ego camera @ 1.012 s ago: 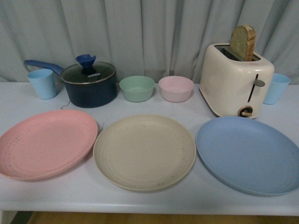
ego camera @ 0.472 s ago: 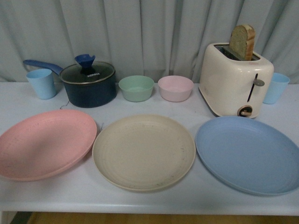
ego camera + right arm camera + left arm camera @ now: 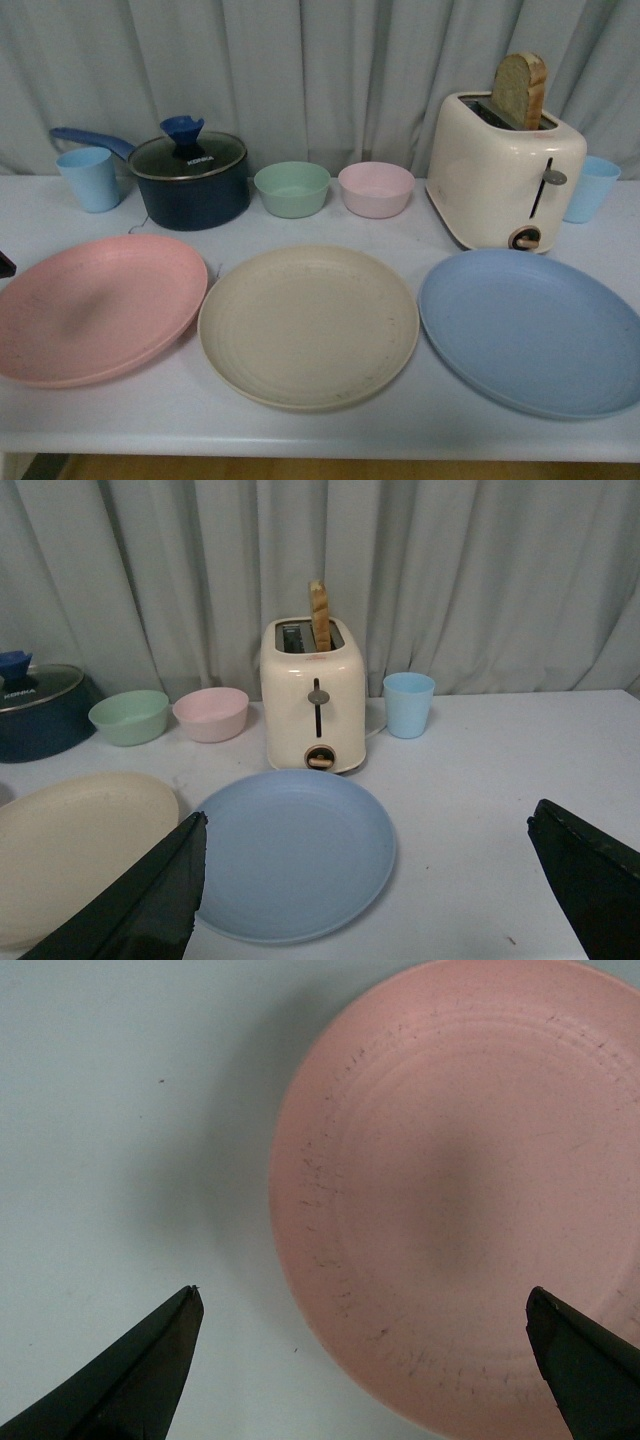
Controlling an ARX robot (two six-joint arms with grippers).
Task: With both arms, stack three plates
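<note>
Seeing my left gripper [image 3: 362, 1298] just arrive over the lower-left pink plate [image 3: 100, 305] (newly poking in at front view's left edge), jaws wide, empty; right gripper [image 3: 367, 818] spread too, facing blue plate [image 3: 530, 330]. Nothing stacked; cream plate [image 3: 308, 325] sits centre.

"KONKA" on the pot lid [image 3: 190, 157]

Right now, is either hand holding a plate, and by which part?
Nothing is held. The left hand is open over the pink plate; the right hand is open, facing the blue plate.
</note>
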